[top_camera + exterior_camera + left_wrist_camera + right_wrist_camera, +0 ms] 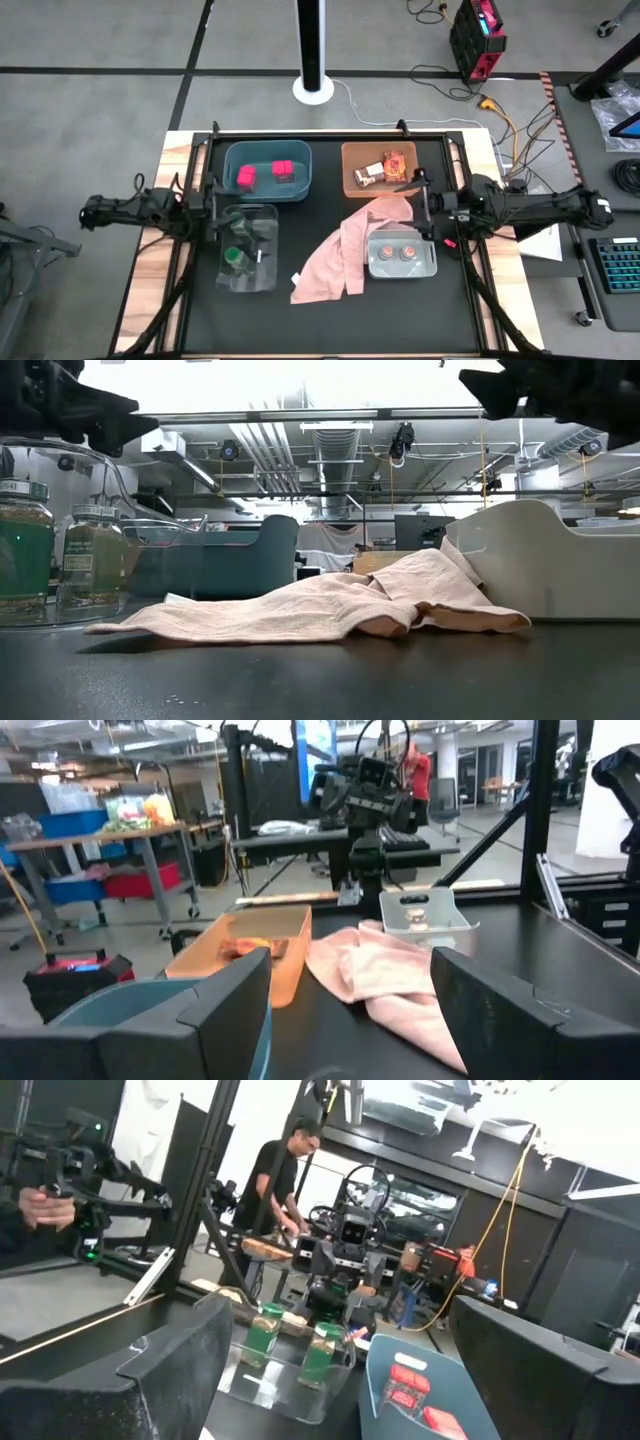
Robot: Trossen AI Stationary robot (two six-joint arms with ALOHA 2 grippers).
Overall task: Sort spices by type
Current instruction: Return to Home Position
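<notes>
Dark left end effector [350, 965], fingers spread wide and empty, hovers centre-left in the overhead frame beside the clear plastic bin [265, 275] holding dark green-lidded jars [236, 258]. The right end effector [340, 1325], equally spread and empty, hovers centre-right. Bright pink square boxes [246, 177] sit in the teal bin [268, 146], flat packets [385, 168] in the orange bin [352, 155], and pink-topped brownish jars [396, 252] in the grey bin [402, 272].

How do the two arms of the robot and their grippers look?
The left arm and the right arm are dark, slim and jointed. The left gripper and the right gripper each have two broad, flat, matte black fingers with angular edges.
</notes>
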